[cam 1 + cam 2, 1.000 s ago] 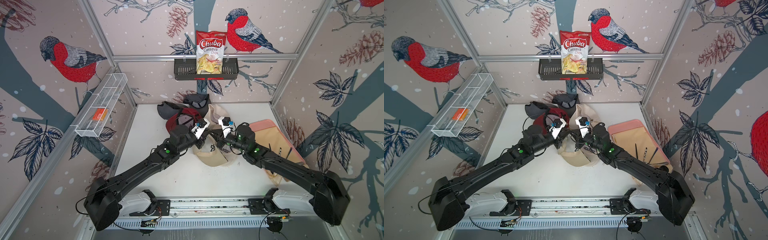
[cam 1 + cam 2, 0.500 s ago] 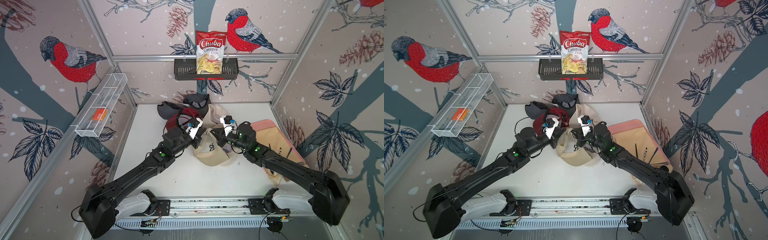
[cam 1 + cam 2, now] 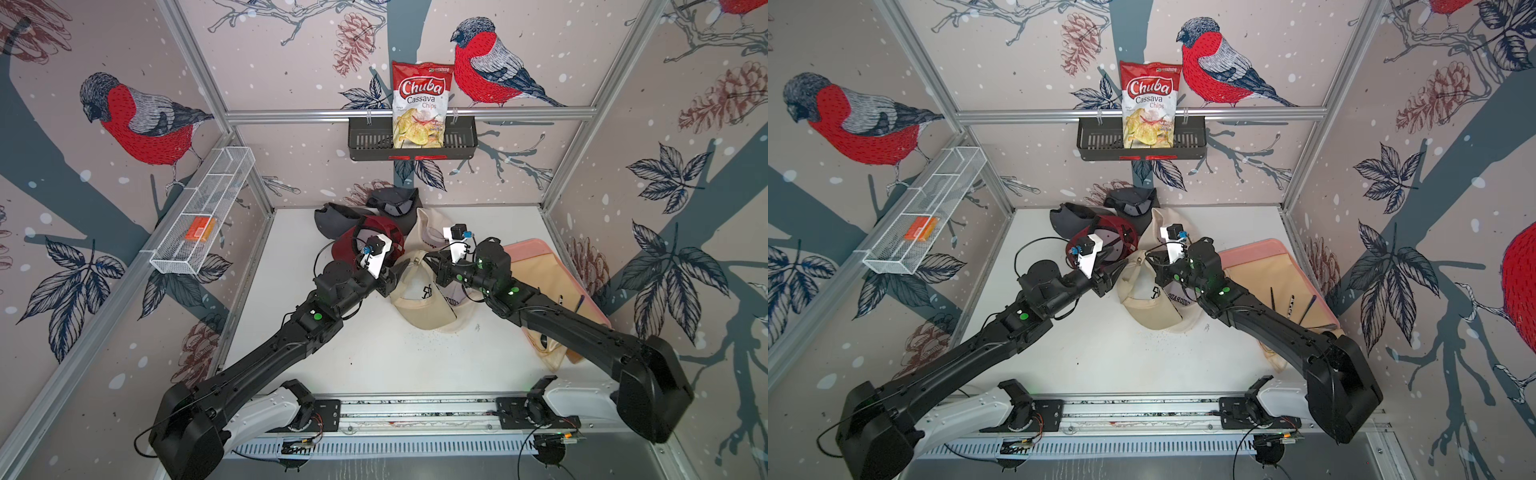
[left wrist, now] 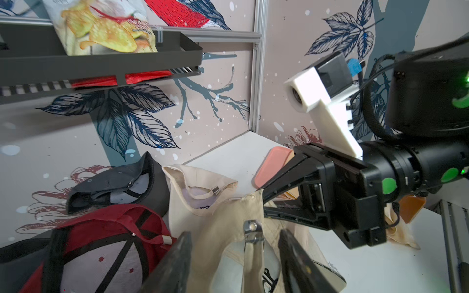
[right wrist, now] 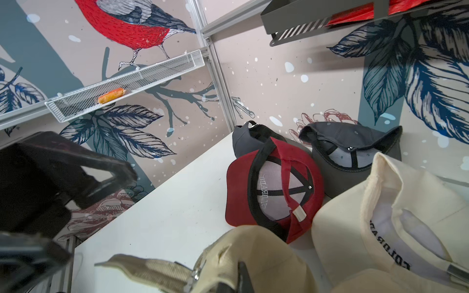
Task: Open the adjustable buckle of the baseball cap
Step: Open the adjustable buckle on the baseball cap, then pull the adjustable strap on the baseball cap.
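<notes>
A beige baseball cap [image 3: 419, 305] [image 3: 1152, 309] lies upside down mid-table. My right gripper [image 3: 431, 261] [image 3: 1153, 267] [image 5: 241, 279] is shut on the cap's back band, lifting it a little. The metal buckle [image 4: 252, 229] [image 5: 195, 274] hangs on that band, and the strap tail [image 5: 152, 270] sticks out of it. My left gripper [image 3: 401, 272] [image 3: 1119, 270] [image 4: 235, 233] is open. In the left wrist view the buckle and strap sit between its fingers, touching neither.
A red cap [image 3: 365, 241], two grey caps [image 3: 392, 203] and a cream cap [image 3: 432, 226] crowd the back of the table. At the right lies a pink tray [image 3: 536, 253] with beige cloth. The back wall carries a black basket [image 3: 370, 141] with a chips bag, the left wall a wire shelf [image 3: 208, 208].
My left gripper has opened, let go at the strap and drawn back to the left. The right gripper still holds the cap's back band in much the same place.
</notes>
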Controlling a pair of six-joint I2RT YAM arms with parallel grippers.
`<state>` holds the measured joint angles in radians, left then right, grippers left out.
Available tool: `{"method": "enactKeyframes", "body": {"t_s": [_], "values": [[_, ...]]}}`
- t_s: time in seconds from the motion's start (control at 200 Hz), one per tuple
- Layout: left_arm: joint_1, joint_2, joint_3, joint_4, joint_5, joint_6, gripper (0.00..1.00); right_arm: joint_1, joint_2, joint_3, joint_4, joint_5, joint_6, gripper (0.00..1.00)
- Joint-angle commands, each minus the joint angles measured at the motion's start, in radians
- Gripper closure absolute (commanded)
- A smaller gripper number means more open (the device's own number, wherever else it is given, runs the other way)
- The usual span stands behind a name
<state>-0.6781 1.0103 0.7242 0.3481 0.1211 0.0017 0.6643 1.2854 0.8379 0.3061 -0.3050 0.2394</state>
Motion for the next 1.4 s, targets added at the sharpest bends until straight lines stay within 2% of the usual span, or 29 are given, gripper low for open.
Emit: {"method": "enactKeyframes", "body": {"t_s": [0.0, 0.13, 0.215, 0.425, 0.635, 0.76, 1.056, 1.116, 1.286, 1.361, 1.391], "values": [[0.008, -0.057, -0.041, 0.013, -0.060, 0.001, 0.50, -0.018, 0.000, 0.005, 0.034, -0.042, 0.057, 1.00], [0.008, -0.115, -0.110, -0.017, -0.049, -0.029, 0.63, -0.035, 0.005, 0.008, 0.046, -0.074, 0.085, 1.00], [0.006, -0.129, -0.155, 0.007, -0.019, -0.059, 0.64, -0.037, 0.012, 0.018, 0.043, -0.088, 0.089, 1.00], [-0.010, -0.046, -0.174, 0.083, 0.040, -0.060, 0.59, -0.037, 0.019, 0.041, 0.031, -0.112, 0.099, 1.00], [-0.045, 0.088, -0.127, 0.169, 0.092, -0.030, 0.48, -0.037, 0.015, 0.044, 0.018, -0.133, 0.108, 1.00], [-0.050, 0.167, -0.082, 0.185, 0.115, -0.024, 0.46, -0.035, 0.013, 0.040, 0.018, -0.141, 0.119, 1.00], [-0.051, 0.250, -0.057, 0.216, 0.074, -0.002, 0.45, -0.025, 0.003, 0.038, 0.013, -0.169, 0.111, 1.00], [-0.051, 0.257, -0.052, 0.224, 0.068, -0.002, 0.51, -0.023, 0.003, 0.037, 0.014, -0.174, 0.108, 1.00], [-0.050, 0.256, -0.036, 0.179, 0.061, 0.015, 0.88, -0.025, -0.002, 0.042, -0.004, -0.174, 0.094, 1.00], [-0.051, 0.239, -0.040, 0.158, 0.057, 0.021, 1.00, -0.025, -0.004, 0.050, -0.021, -0.173, 0.081, 1.00], [-0.050, 0.229, -0.042, 0.146, 0.059, 0.024, 1.00, -0.026, -0.004, 0.049, -0.025, -0.174, 0.078, 1.00]]}}
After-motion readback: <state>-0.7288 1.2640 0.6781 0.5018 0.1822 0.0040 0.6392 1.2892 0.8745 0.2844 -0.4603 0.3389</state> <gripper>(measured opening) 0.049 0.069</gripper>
